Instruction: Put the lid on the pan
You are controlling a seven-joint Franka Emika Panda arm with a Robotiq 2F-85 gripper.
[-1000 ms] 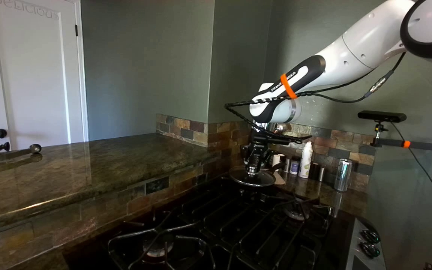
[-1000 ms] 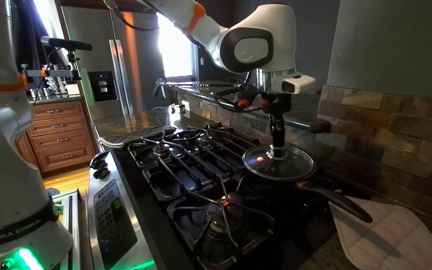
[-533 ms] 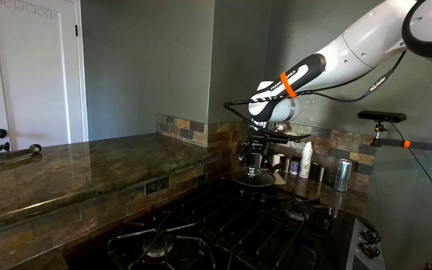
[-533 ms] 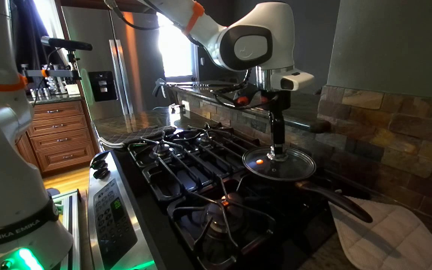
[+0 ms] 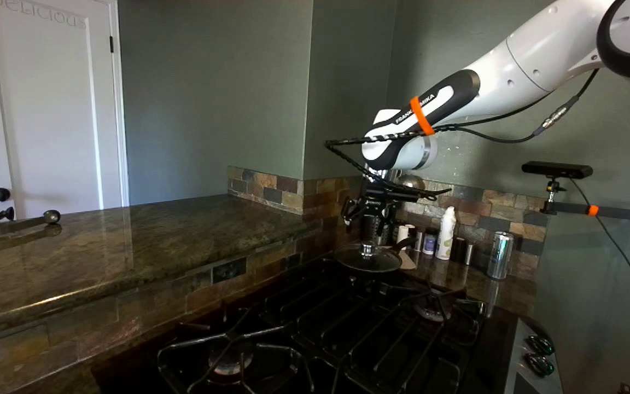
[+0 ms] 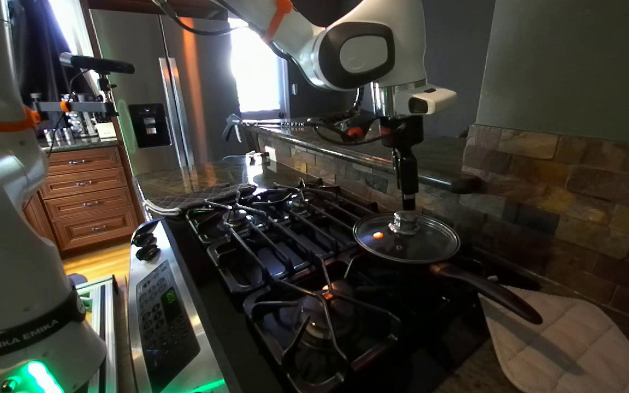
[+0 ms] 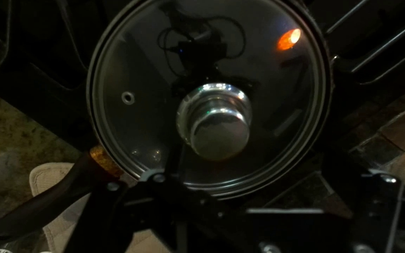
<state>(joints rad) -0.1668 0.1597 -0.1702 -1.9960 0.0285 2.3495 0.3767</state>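
The round glass lid [image 6: 385, 243] with its metal rim lies level on top of the pan, its shiny knob [image 6: 404, 222] upright. Of the pan, the dark handle [image 6: 489, 292] shows, while its body is mostly hidden under the lid. In the wrist view the lid [image 7: 142, 70] fills the upper middle, the knob [image 7: 220, 137] is untouched, and the pan handle [image 7: 44, 202] points to the lower left. My gripper [image 6: 408, 202] hangs just above the knob, apart from it. Its jaws are spread wide with nothing between them in the wrist view.
Black burner grates [image 6: 287, 240] spread beside the pan. A quilted pot holder [image 6: 571, 338] lies under the handle's end. Behind the pan stand a white bottle [image 5: 446, 232] and a metal canister [image 5: 500, 255]. A raised stone counter [image 5: 145, 241] and tiled wall [image 6: 582, 180] border the stove.
The gripper has opened, let go of the lid's knob and risen a little straight up. The lid and pan have stayed where they were.
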